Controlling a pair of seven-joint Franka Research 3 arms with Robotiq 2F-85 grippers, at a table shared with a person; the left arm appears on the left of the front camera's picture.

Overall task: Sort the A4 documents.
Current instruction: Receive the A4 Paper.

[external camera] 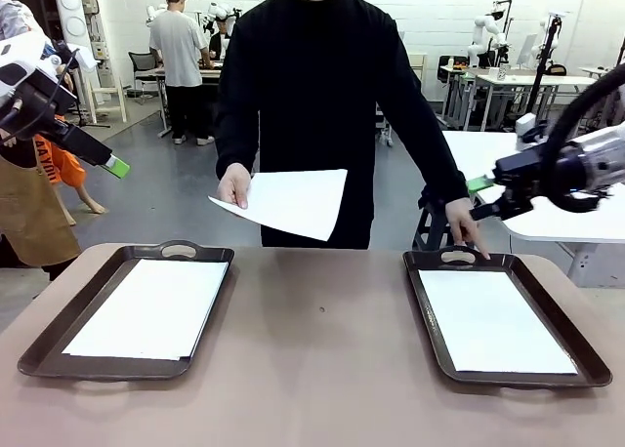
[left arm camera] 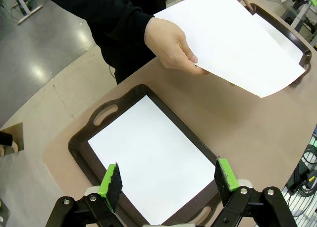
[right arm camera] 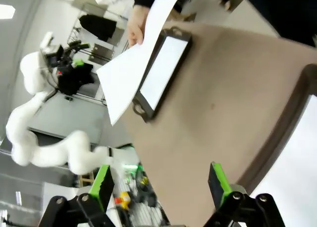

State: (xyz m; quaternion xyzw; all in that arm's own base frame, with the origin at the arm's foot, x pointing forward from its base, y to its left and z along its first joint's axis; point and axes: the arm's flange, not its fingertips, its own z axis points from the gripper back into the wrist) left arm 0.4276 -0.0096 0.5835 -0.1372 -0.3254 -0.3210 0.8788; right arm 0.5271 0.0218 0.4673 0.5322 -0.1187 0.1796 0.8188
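Sorting partly done; one sheet offered in mid-air, not yet taken.

A white A4 sheet (external camera: 152, 308) is seen lying in the left tray (external camera: 51, 330) and another sheet (external camera: 493, 320) in the right tray (external camera: 586, 342), both on the counter (external camera: 322, 369). A third sheet (external camera: 291, 201) is held above the far edge by the person's hand (external camera: 234, 185). The left gripper (left arm camera: 168, 180) and right gripper (right arm camera: 158, 182) are held raised, jaws spread wide, nothing gripped. Judged left: taking and placing this sheet.

This is a robotics lab: in the upper right of the frame white worktables (external camera: 535, 80) carry small white robot arms (external camera: 485, 32), an office chair (external camera: 143, 66) sits upper left, and grey polished floor (external camera: 156, 188) runs to a white brick wall (external camera: 439, 13).
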